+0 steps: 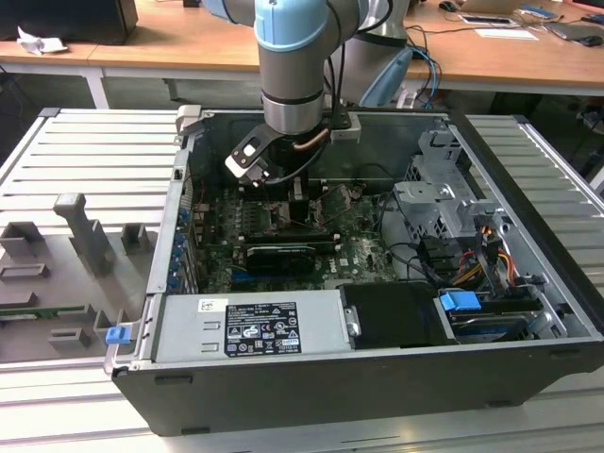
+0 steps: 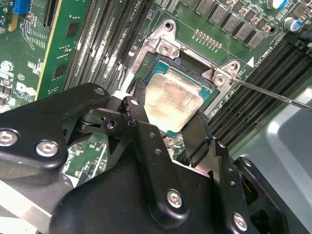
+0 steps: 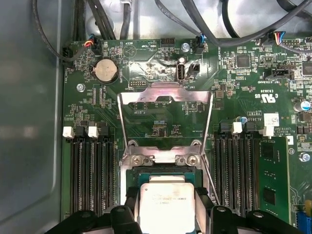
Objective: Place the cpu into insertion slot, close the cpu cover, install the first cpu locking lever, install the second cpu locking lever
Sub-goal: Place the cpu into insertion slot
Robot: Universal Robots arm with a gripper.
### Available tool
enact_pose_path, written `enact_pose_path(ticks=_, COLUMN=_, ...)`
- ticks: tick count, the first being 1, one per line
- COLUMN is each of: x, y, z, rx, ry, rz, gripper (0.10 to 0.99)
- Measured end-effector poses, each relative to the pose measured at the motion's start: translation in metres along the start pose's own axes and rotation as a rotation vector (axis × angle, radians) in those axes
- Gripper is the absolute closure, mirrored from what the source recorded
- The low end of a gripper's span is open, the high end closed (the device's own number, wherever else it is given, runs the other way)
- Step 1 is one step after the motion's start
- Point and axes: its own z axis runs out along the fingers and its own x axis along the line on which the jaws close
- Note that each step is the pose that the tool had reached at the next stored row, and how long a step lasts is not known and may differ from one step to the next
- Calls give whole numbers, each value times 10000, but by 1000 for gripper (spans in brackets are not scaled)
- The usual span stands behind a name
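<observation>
The claw (image 2: 167, 107) is gripping the cpu (image 2: 173, 97) by two opposite edges, so it is lying flat and square to the slot (image 3: 161, 171), seated or just above, I cannot tell. The cover (image 3: 146, 91) is standing hinged open, leaving the slot free.

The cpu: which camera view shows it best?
The second wrist view: the cpu lies nearly whole in sight, held by the gripper. The first wrist view crops part of it; in the exterior view the arm stands before it.

Wooden desks (image 1: 189, 47) behind ribbed metal table (image 1: 85, 160)
</observation>
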Motion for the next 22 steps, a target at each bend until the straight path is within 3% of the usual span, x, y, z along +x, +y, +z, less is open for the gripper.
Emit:
enact_pose_path(ticks=10, x=0, y=-3, z=36, rx=-2, ry=-26, rz=1, gripper=545)
enact_pose_path(ticks=12, x=0, y=-3, z=36, rx=-1, ry=-29, rz=0, gripper=537)
enact_pose_path(ticks=13, x=0, y=-3, z=36, rx=0, ry=-30, rz=1, gripper=475)
enact_pose_path(ticks=19, x=0, y=-3, z=37, rx=0, ry=-29, rz=1, gripper=475)
enact_pose_path(ticks=21, x=-1, y=-2, z=37, rx=1, ry=-31, rz=0, gripper=486)
enact_pose_path(ticks=22, x=0, y=-2, z=37, rx=1, ry=-31, rz=1, gripper=553)
